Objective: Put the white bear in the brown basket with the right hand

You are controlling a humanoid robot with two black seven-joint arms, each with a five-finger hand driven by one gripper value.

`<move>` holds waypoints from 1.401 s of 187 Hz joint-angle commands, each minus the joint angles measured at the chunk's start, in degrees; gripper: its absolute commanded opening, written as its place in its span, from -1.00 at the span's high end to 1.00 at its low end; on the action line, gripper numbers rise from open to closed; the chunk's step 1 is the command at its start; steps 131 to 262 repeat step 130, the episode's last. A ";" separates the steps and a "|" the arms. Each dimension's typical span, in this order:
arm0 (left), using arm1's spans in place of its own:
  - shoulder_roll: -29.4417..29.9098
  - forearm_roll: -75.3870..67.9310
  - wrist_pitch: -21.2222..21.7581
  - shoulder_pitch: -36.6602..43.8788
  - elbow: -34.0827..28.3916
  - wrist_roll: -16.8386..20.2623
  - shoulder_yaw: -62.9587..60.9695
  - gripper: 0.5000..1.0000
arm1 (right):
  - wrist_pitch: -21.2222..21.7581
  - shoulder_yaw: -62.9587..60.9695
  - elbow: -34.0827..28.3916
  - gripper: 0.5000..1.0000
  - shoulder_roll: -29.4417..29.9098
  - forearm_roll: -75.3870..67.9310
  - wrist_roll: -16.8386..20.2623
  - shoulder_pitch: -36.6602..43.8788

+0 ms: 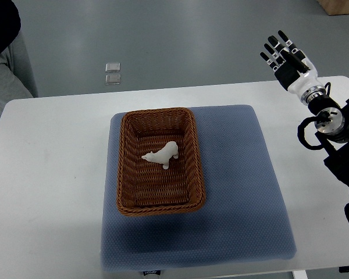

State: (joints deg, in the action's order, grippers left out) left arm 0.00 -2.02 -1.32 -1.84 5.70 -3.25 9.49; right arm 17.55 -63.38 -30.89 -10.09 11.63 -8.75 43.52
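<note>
Right robot hand [284, 54] raised at the far right, past the far edge of the table [52, 174], fingers straight and spread, holding nothing. Well apart from the brown basket [126, 174] and from everything else on the surface. No left arm anywhere in sight. Nearer and to the left, on a blue mat [238, 192] covering the middle of the table, the basket standing upright. Inside it, near the middle of the woven floor, the white bear [163, 154], lying free, touched by nothing. Placement apparently done: bear in basket, hand empty and clear. Nothing left, by the look of it, beyond bringing the arm to rest.
</note>
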 commanded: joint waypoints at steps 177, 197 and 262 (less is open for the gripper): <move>0.00 0.00 0.00 0.00 0.01 0.00 0.00 -1.00 | -2.52 3.70 1.01 -0.69 0.42 0.32 -1.27 -0.54; 0.00 0.00 0.00 0.00 0.01 0.00 0.00 -1.00 | -2.52 3.70 1.01 -0.69 0.42 0.32 -1.27 -0.54; 0.00 0.00 0.00 0.00 0.01 0.00 0.00 -1.00 | -2.52 3.70 1.01 -0.69 0.42 0.32 -1.27 -0.54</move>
